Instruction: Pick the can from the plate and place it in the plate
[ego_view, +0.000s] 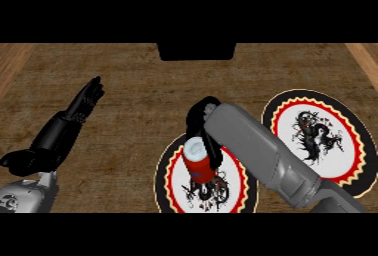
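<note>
Can (199, 169) on near plate (171, 192), second plate (348, 145) beside

Single head view, from the near side, facing steeply down onto the counter (148, 80), close in

No readable text, label or number on anything in view

- Left hand (57, 139) sits at the left side, fingers straight and pointing up, open.
- Right forearm (258, 150) slants in from lower right, right hand (201, 115) curled round the can (199, 167).
</note>
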